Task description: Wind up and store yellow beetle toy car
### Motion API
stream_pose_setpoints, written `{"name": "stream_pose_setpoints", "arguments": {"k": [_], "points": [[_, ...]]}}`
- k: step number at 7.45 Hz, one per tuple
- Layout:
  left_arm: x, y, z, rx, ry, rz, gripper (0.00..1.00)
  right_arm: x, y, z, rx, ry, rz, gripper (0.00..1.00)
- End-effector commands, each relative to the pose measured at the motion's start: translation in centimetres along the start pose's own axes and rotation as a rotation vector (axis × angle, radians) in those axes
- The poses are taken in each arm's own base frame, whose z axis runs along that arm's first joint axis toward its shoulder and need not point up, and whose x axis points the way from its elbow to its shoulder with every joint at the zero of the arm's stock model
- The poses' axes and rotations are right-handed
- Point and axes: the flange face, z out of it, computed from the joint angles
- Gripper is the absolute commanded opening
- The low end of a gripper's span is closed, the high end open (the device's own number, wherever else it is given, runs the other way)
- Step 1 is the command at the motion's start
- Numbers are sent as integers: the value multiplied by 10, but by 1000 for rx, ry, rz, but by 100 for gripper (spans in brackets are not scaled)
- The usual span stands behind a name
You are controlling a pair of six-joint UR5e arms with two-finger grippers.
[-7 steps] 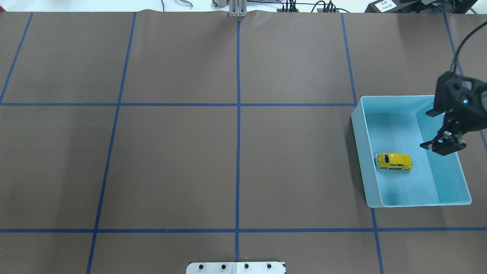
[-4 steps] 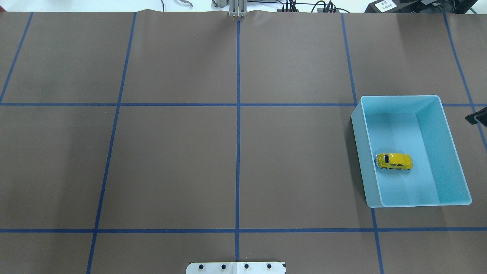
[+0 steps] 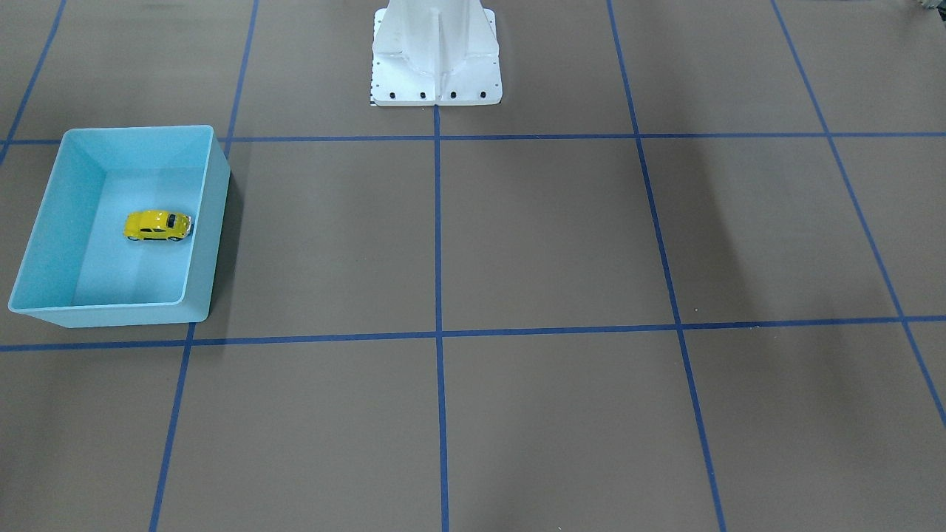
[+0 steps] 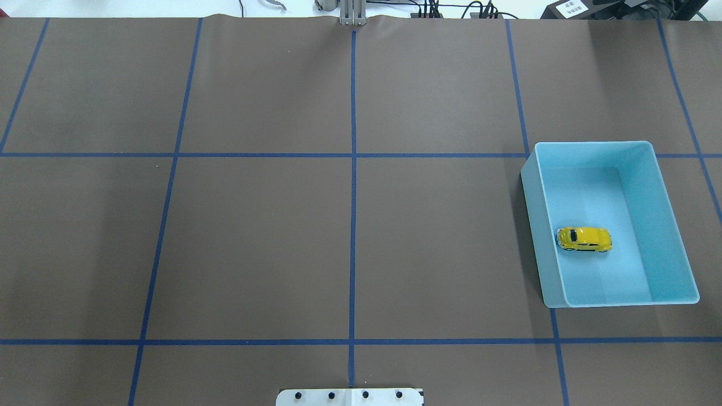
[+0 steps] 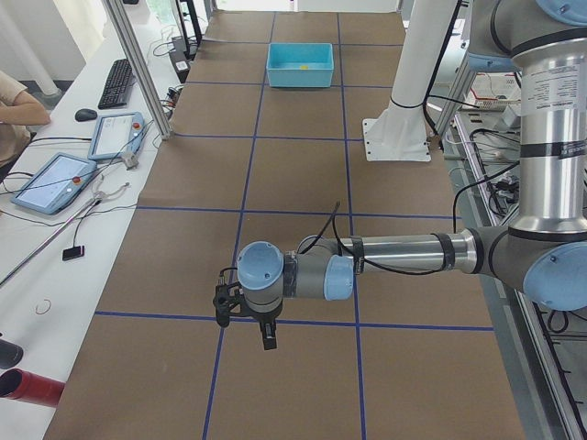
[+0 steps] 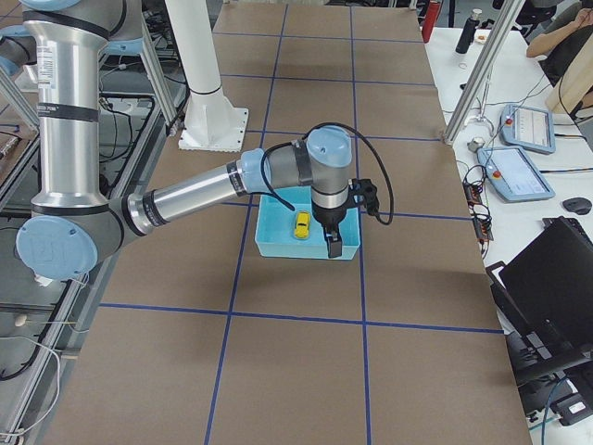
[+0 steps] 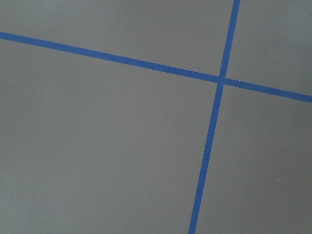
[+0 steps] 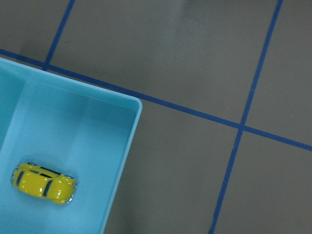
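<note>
The tiny shiny yellow beetle toy car (image 4: 584, 239) sits on its wheels on the floor of the light blue plastic bin (image 4: 592, 143). It is close to the bin's long wall, the one on the side of the table's middle. I cannot tell if it touches that wall. Nothing is holding the car.

The bin stands on the brown table mat with blue tape lines (image 4: 254, 237), far over on the robot's right. The white robot stand (image 3: 436, 52) is well apart from it, at the middle of the table edge.

The right gripper (image 6: 334, 243) hangs up in the air near the bin's outer side, not down inside it. It is too small from the side to see, so I cannot tell if its two fingers are apart or together. The left gripper (image 5: 269, 341) hangs high over the bare mat at the far other end of the table, well apart from the bin. I cannot tell about its fingers either.

I think the car is put away and the job is almost done. What is left is to take the right arm home. To do that well, it should go up first and then away, slow and smooth. It should not bump the bin's wall, or the little car may roll or the bin may slide.
</note>
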Motion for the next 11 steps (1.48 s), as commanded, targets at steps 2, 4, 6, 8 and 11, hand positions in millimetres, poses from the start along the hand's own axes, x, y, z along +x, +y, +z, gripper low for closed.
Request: {"name": "stream_pose_setpoints", "arguments": {"k": [2,4,6,8,11], "points": [[7,0,-9,20,-21,117,100,71,0,59,-46,-2,63,100],[10,-1,-11,26,-19,143,100,87,0,76,6,2,11,100],[12,-1,-13,27,-19,246,100,74,-6,63,31,-5,-14,100],[12,0,-13,25,-11,242,100,60,-5,50,56,-9,-39,100],[12,0,-13,26,-11,237,100,61,-5,52,52,-11,-36,100]]}}
